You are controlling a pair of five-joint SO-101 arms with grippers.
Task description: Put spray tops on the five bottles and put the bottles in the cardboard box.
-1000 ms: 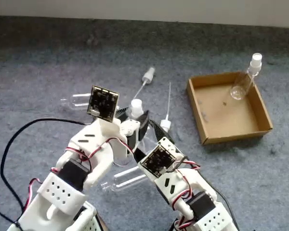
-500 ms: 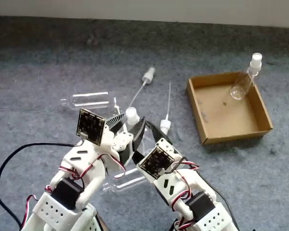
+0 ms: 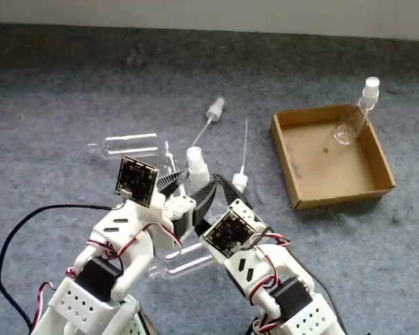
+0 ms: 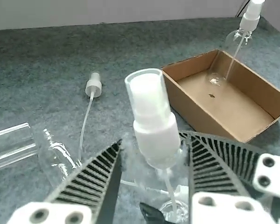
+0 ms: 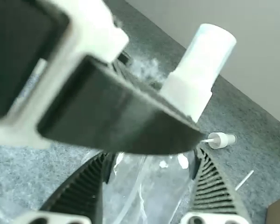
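A clear bottle stands upright between the two arms, and my right gripper is shut on its body. A white spray top sits on its neck. My left gripper is open, one finger on each side of the top's collar with small gaps. From above, the capped bottle rises between the left gripper and the right gripper. The cardboard box lies at the right, with one capped bottle leaning on its far wall.
An empty bottle lies behind the left arm, and another lies between the arm bases. Two loose spray tops with long tubes lie on the grey mat, one farther back and one next to the right gripper.
The left arm has drawn back and sunk, uncovering the empty bottle behind it. The capped bottle's top shifted slightly. The right arm barely moved.
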